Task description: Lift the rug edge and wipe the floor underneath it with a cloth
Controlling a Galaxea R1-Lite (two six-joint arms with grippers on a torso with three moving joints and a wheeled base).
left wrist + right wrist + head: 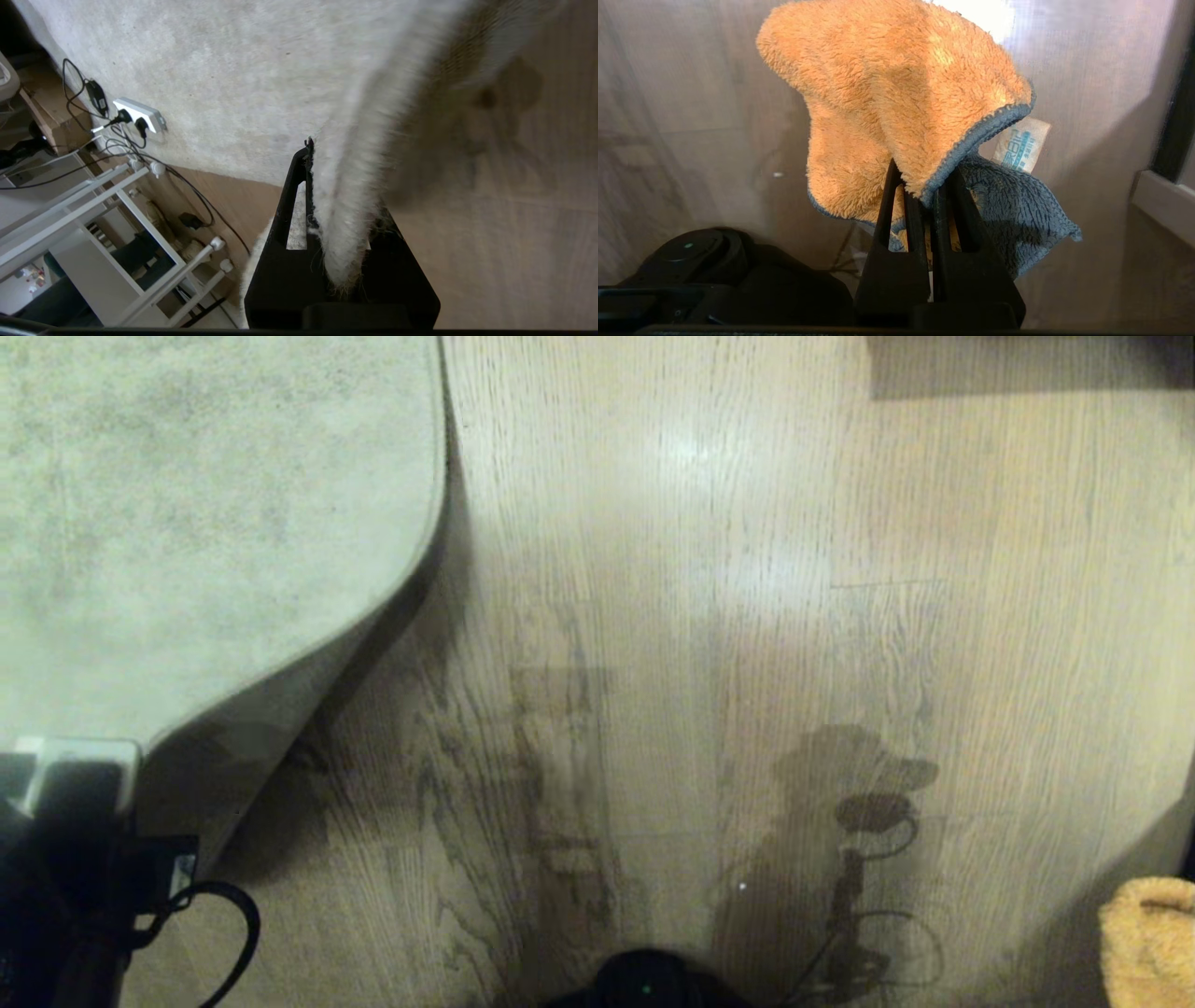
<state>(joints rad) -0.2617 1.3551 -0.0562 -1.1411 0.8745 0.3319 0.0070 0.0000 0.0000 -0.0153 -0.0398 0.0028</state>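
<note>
Your left pincer (343,261), at the rug's near corner, is clamped on the rug edge (348,186), which is pulled up off the floor (672,616) so the ribbed underside shows and a shadow falls beneath it. You can see the rest of the rug (187,504) lying flat beyond that raised corner. Well apart from the rug, your right pincer (927,210) is closed on the cloth (896,84), its orange pile and grey part hanging above the planks.
</note>
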